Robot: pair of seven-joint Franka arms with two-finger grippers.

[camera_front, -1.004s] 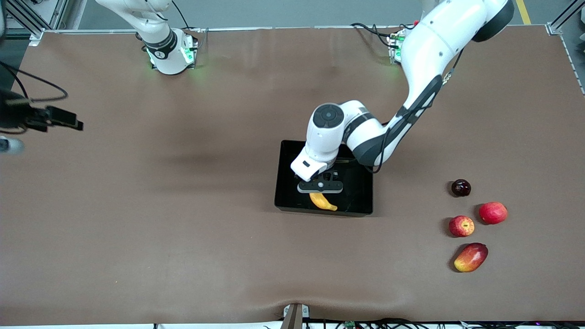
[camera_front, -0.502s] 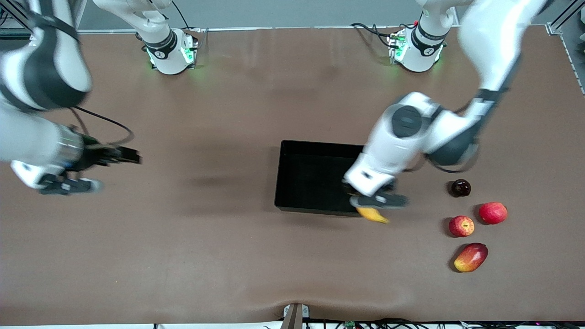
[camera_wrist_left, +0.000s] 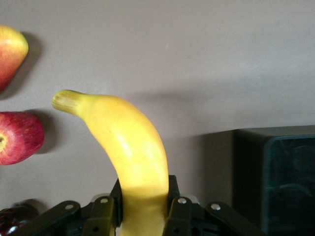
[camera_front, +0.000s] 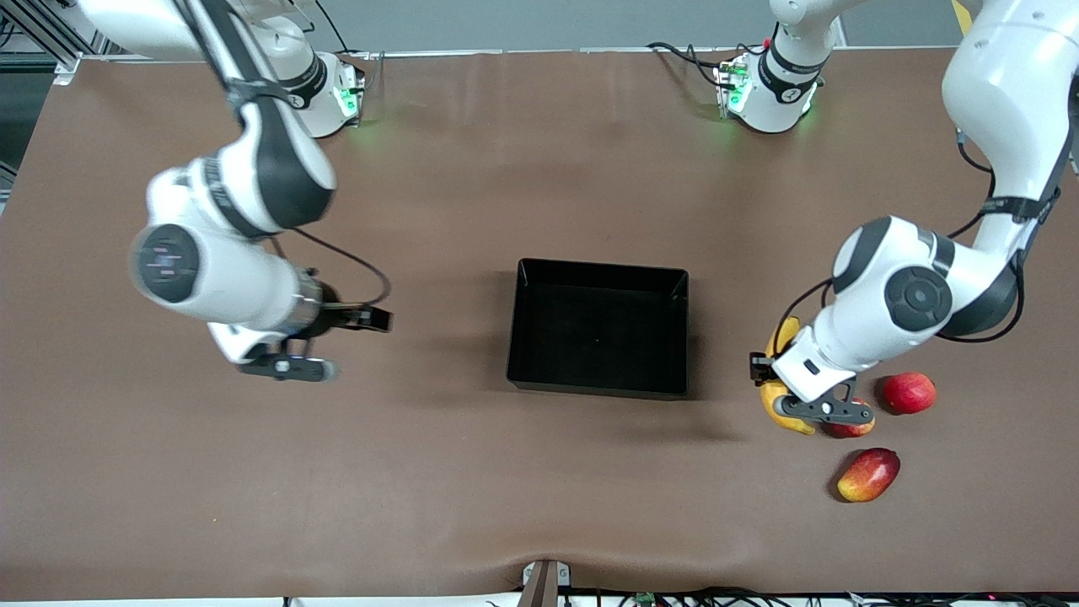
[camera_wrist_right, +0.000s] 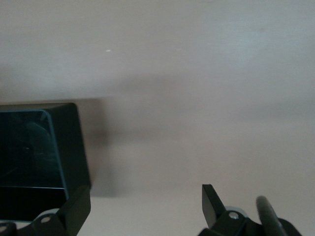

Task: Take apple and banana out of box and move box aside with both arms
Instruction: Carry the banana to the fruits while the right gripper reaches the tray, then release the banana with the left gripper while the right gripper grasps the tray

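Two arms have changed position since the earlier pictures. One second ago the left hand (camera_front: 822, 410) was over the box (camera_front: 598, 268) with the banana (camera_front: 776, 403) clamped between its fingers; half a second ago it was passing the box's corner toward the left arm's end of the surface; now it is well clear of the box and over the fruit cluster, fingers still closed on the banana. The right hand (camera_front: 285, 367), at the edge of the front view before, has moved in over bare surface (camera_front: 421, 489) toward the middle, near the box, with its fingers (camera_wrist_right: 74, 211) spread apart and nothing between them.

The box has not moved and holds nothing. In the left wrist view the banana (camera_wrist_left: 130, 152) projects from between the fingers (camera_wrist_left: 179, 216), stem end outward.

The apple (camera_front: 851, 428) lies directly under the left hand and is partly covered by it. A second red fruit (camera_front: 909, 393) lies just beside that hand, and the mango (camera_front: 868, 475) lies nearer the front camera. The plum (camera_wrist_left: 10, 221) appears only in the left wrist view, at the frame edge.

The surface is a brown mat. Both arm bases (camera_front: 771, 93) show green lights. Cables (camera_front: 674, 597) run along the edge of the surface nearest the front camera.
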